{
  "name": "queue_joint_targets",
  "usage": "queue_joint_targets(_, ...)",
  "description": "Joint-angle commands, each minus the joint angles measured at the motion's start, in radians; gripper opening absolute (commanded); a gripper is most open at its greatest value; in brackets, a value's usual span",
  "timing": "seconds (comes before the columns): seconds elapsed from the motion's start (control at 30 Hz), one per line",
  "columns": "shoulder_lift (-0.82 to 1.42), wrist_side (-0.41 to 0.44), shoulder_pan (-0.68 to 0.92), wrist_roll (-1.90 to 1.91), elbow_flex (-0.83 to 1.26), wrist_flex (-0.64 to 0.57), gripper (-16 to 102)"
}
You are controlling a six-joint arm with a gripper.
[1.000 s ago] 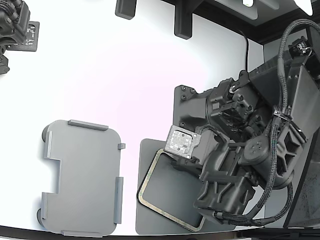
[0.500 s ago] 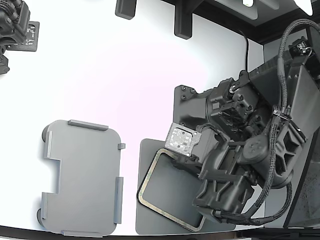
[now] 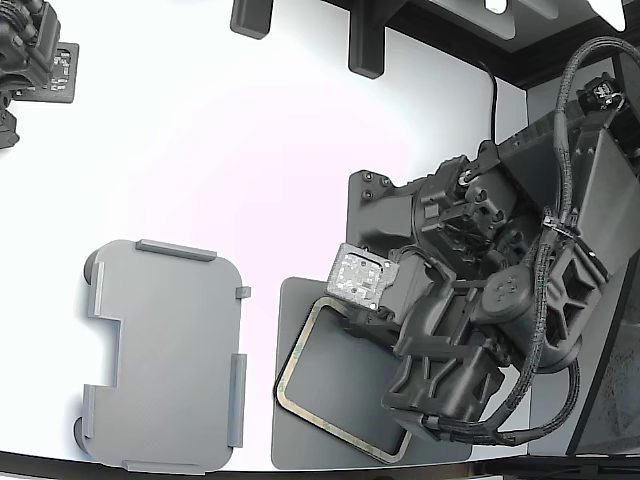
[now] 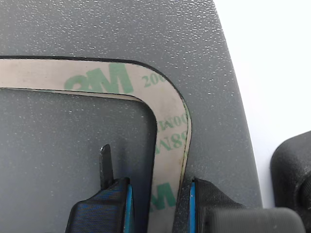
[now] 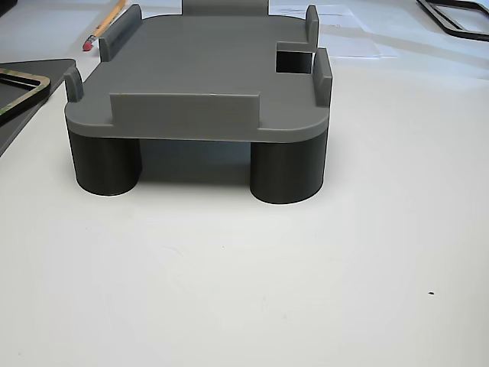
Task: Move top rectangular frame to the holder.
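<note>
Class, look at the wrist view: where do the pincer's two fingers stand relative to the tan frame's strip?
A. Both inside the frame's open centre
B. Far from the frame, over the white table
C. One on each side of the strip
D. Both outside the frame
C: the pincer straddles the top rectangular frame, one finger on each side, on the dark mat.

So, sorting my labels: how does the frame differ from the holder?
The frame is a thin tan open ring with green print, lying on the dark mat; the holder is a solid grey tray with raised tabs, standing on cylindrical legs on the white table. Both are rounded rectangles.
</note>
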Motion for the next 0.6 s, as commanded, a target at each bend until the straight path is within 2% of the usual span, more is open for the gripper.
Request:
queue_joint_targets(0.0,0.021,-0.002,-0.018,0.0,-0.018,-0.003,45)
queue_joint_targets(0.57,0.037,-0.009,-0.018,0.002,0.006,-0.006,37)
